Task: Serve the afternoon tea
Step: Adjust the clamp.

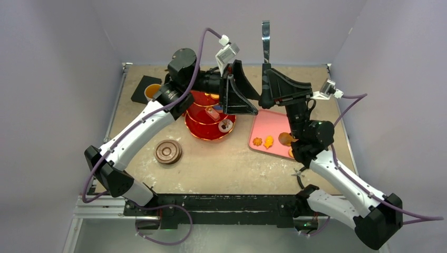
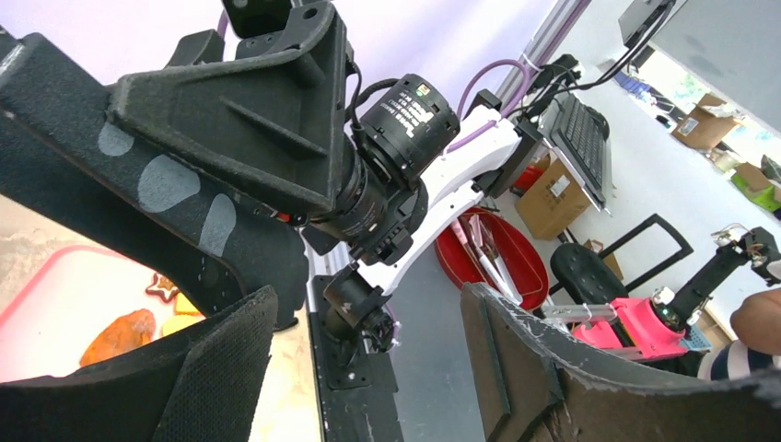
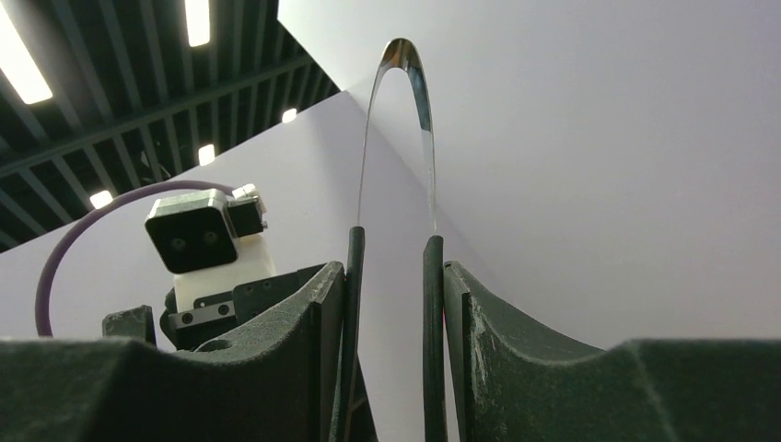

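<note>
The red three-tier stand (image 1: pixel 208 129) stands mid-table, partly under my left arm, with a small pastry (image 1: pixel 225 125) on its lowest tier. My left gripper (image 1: pixel 248 100) (image 2: pixel 368 304) hovers just right of the stand, open, with nothing between its fingers. My right gripper (image 1: pixel 266 73) (image 3: pixel 391 276) points upward over the pink tray's far edge, shut on the black tongs (image 1: pixel 265 39) (image 3: pixel 405 48), whose metal loop sticks up. Several biscuits (image 1: pixel 269 141) (image 2: pixel 120 333) lie on the tray. A mug of amber tea (image 1: pixel 153 90) sits at the far left. A brown saucer (image 1: pixel 168 152) lies near the left arm.
The pink tray (image 1: pixel 263 124) (image 2: pixel 46 295) lies right of the stand, partly under my right arm. A black square mat (image 1: pixel 143 84) sits under the mug. Walls close in the table at the back and on both sides. The two grippers are close together.
</note>
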Controlling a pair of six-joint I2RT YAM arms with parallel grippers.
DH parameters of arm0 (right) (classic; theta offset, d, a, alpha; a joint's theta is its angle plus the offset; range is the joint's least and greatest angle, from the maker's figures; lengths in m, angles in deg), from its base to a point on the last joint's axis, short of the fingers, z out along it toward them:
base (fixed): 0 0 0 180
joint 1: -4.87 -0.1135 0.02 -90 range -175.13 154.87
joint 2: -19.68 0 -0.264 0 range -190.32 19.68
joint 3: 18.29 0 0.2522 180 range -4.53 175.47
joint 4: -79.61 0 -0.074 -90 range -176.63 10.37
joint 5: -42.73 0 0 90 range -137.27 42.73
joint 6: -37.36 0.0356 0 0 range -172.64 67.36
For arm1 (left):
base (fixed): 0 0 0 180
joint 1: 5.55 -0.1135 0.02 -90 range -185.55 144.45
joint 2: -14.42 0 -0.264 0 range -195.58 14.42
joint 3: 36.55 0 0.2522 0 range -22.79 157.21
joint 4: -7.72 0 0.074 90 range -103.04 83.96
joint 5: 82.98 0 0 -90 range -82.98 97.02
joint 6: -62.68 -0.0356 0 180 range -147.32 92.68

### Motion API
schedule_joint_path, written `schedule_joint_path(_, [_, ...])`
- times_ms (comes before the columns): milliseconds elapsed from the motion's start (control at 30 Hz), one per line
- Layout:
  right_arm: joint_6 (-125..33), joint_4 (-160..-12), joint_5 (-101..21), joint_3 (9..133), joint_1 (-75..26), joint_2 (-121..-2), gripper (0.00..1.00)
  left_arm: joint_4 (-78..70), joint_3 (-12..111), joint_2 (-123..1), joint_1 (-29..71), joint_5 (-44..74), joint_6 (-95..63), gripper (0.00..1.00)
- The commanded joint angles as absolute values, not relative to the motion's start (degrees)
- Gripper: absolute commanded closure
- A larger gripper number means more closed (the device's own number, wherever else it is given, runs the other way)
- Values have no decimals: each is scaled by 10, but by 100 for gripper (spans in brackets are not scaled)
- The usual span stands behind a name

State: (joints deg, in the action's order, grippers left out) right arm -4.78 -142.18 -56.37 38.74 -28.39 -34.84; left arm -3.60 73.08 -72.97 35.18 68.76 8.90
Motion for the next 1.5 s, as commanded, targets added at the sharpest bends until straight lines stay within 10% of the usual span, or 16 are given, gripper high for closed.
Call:
schedule_joint_path(0, [-34, -1484, -545, 417, -282, -355, 56, 9, 739, -733, 356, 698, 116, 29])
schedule_joint_path(1467, [-24, -1522, -528, 437, -282, -397, 56, 13, 719, -736, 336, 715, 121, 34])
